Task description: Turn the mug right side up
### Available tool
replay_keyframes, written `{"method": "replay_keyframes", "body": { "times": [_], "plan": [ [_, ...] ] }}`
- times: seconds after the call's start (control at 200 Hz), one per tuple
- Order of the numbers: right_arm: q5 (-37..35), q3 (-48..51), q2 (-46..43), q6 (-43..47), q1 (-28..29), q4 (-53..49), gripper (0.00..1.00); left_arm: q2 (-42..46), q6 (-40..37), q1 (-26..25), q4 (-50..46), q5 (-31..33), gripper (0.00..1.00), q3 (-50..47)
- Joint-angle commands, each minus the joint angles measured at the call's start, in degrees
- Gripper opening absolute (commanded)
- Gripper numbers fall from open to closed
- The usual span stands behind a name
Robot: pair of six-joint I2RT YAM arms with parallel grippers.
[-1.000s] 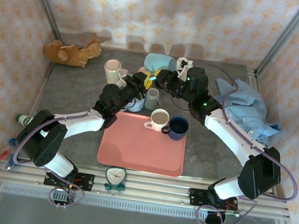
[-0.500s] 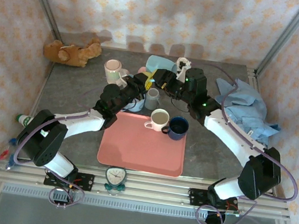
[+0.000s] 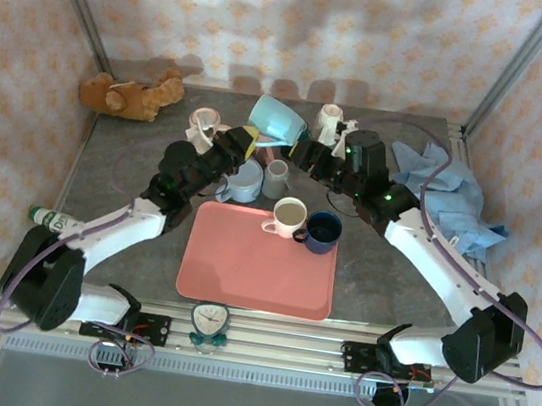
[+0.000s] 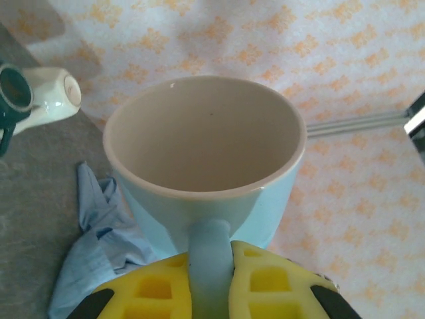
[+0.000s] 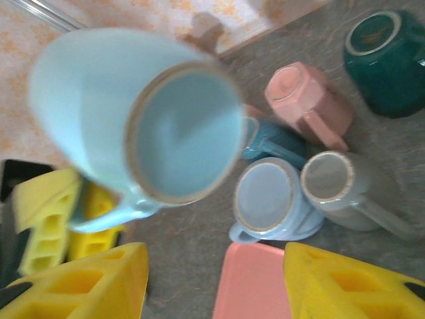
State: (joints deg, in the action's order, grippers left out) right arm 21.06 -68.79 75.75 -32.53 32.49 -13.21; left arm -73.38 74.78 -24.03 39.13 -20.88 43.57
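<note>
Mug, pale blue ceramic [image 3: 277,118], held aloft above the surface, handle pinched in the left pincer [image 3: 250,144].
Its base faces the spread right pincer [image 3: 301,153] just beside; long axis tilted.

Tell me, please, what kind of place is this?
Probably a robot test cell, not a home kitchen. A metal frame borders walls of patterned paper, the left arm and right arm are bolted to a rail, and a toy bear lies near many mugs.
</note>
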Motion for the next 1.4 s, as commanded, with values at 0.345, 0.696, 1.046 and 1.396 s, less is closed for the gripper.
{"method": "replay_keyframes", "body": {
  "times": [0.345, 0.696, 1.046, 1.396],
  "plan": [
    [-2.9, -2.4, -3.7, 8.7, -7.3, -9.9, 0.56, 15.3, -45.3, 0.7, -38.7, -5.5, 0.0, 8.3],
    [-3.1, -3.2, -2.2, 9.8, -8.1, -11.1, 0.56, 18.4, -63.2, 0.5, -42.3, 2.9, 0.0, 2.0],
    [-2.5, -4.3, -0.9, 11.3, -8.4, -12.8, 0.55, 15.4, -72.8, -2.6, -37.9, 3.6, 0.0, -3.3],
    [5.2, -15.2, 4.7, 31.3, -8.8, -37.9, 0.55, 15.4, -78.5, -4.9, -28.6, 5.6, 0.0, -11.4]
  ]
}}
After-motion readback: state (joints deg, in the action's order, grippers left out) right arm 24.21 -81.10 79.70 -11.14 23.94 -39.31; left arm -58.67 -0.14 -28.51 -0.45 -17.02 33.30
